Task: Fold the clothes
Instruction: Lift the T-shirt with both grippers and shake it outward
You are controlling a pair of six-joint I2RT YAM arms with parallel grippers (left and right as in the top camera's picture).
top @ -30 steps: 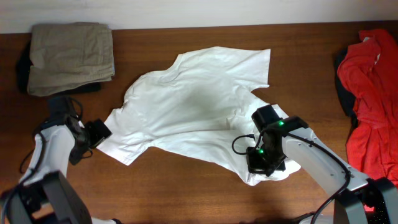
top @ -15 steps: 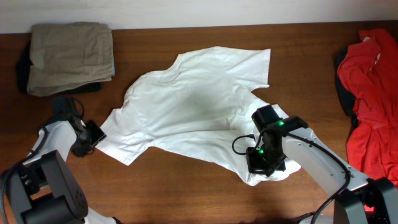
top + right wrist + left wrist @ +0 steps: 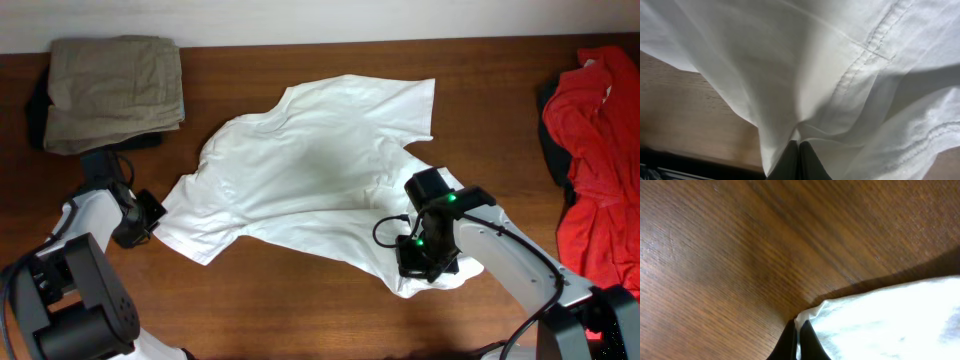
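A white T-shirt (image 3: 300, 170) lies spread and rumpled across the middle of the wooden table (image 3: 300, 300). My left gripper (image 3: 150, 212) sits at the shirt's left corner. In the left wrist view the gripper (image 3: 798, 339) is shut, its black fingers pinching the edge of the white cloth (image 3: 880, 325). My right gripper (image 3: 425, 265) rests on the shirt's lower right part. The right wrist view shows this gripper (image 3: 798, 161) shut on a fold of the shirt (image 3: 815, 60), with a stitched hem running across the upper right.
A folded khaki garment (image 3: 115, 90) lies on something dark at the table's back left. A red garment (image 3: 595, 160) is heaped at the right edge. Bare wood runs along the front of the table.
The left gripper has closed from open onto the shirt's left corner, shifting slightly left. The right gripper and the shirt have not moved.
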